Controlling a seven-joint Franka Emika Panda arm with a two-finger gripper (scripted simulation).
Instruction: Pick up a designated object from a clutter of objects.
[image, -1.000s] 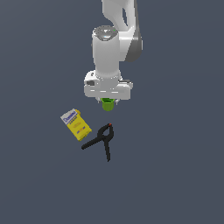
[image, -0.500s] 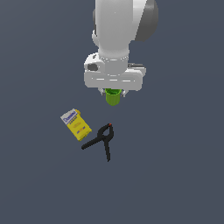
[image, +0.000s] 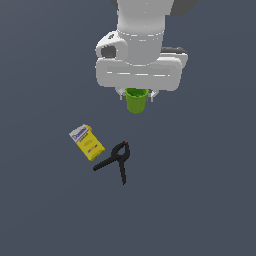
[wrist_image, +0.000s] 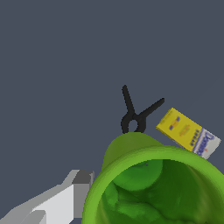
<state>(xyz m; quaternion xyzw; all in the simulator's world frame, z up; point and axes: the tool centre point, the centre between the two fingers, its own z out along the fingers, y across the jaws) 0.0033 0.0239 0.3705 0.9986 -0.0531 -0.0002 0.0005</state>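
Note:
The small bright green cup (image: 135, 100) hangs under the white hand, held upright in my gripper (image: 135, 94), well above the floor. In the wrist view the cup (wrist_image: 153, 188) fills the near field, its open mouth toward the camera, with one grey-white finger (wrist_image: 65, 197) beside its rim. The gripper is shut on the cup; the fingertips show below the hand, one on each side of the cup. The yellow box (image: 86, 141) with a blue-and-white label and the black spring clamp (image: 116, 160) with a red tip lie on the floor below.
The box (wrist_image: 189, 133) and clamp (wrist_image: 135, 114) also show in the wrist view, far beneath the cup. The floor (image: 200, 200) is plain dark grey.
The hand has risen toward the camera with the green cup in it, appearing larger. The box and clamp have stayed put.

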